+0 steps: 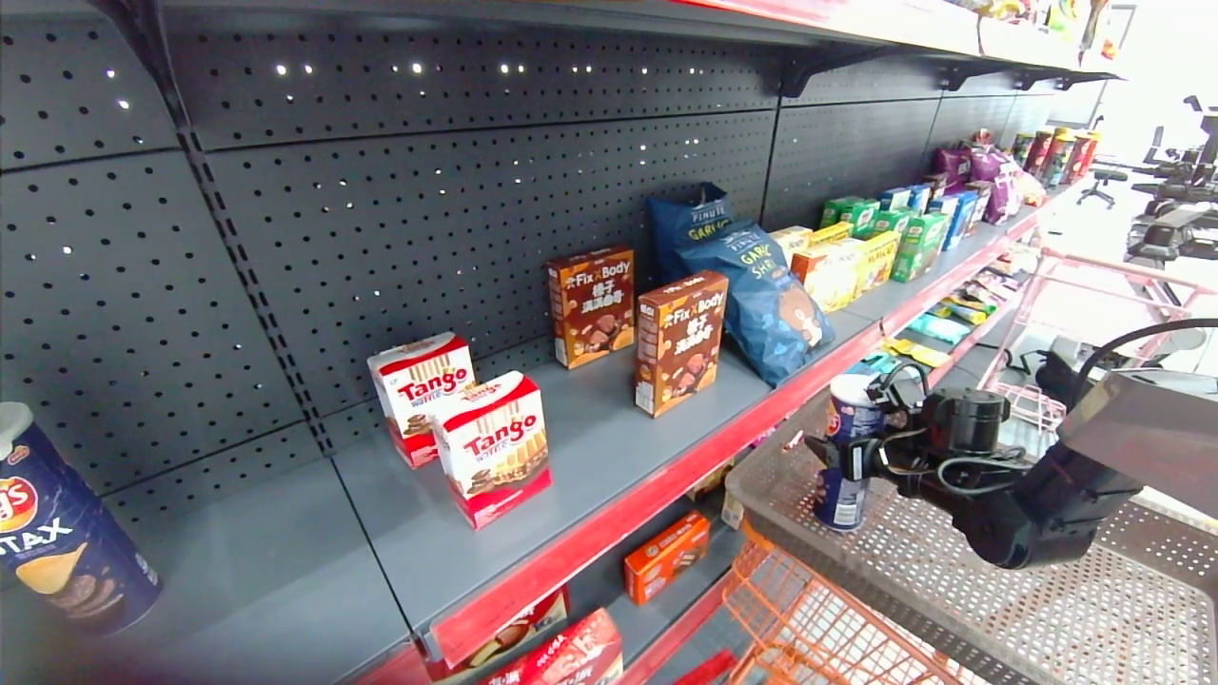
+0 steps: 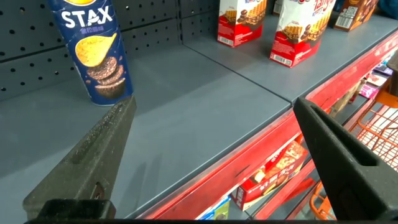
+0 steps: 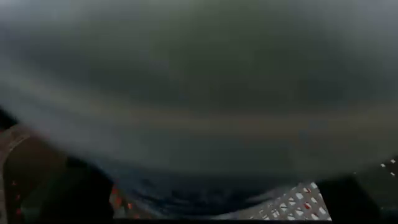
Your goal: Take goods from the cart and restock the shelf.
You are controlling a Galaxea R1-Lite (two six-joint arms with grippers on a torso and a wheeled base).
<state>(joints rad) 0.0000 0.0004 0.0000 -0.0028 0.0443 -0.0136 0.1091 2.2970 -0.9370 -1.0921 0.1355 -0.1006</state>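
Note:
A blue can [image 1: 841,499] with a white lid stands upright in the cart's grey perforated tray [image 1: 1094,590]. My right gripper [image 1: 843,457] is open around its middle, and the can's side [image 3: 199,93] looms very close in the right wrist view. A dark blue chip can [image 1: 57,533] stands on the grey shelf [image 1: 609,447] at the far left. My left gripper [image 2: 211,106] hangs open over the shelf's front part, near that chip can [image 2: 93,50], with nothing between its fingers [image 2: 106,137].
Two red-and-white wafer boxes [image 1: 495,447], two brown boxes [image 1: 680,342] and blue bags [image 1: 761,295] stand along the shelf. Bare shelf [image 1: 285,571] lies between the chip can and the wafer boxes. An orange wire basket [image 1: 818,618] sits under the tray.

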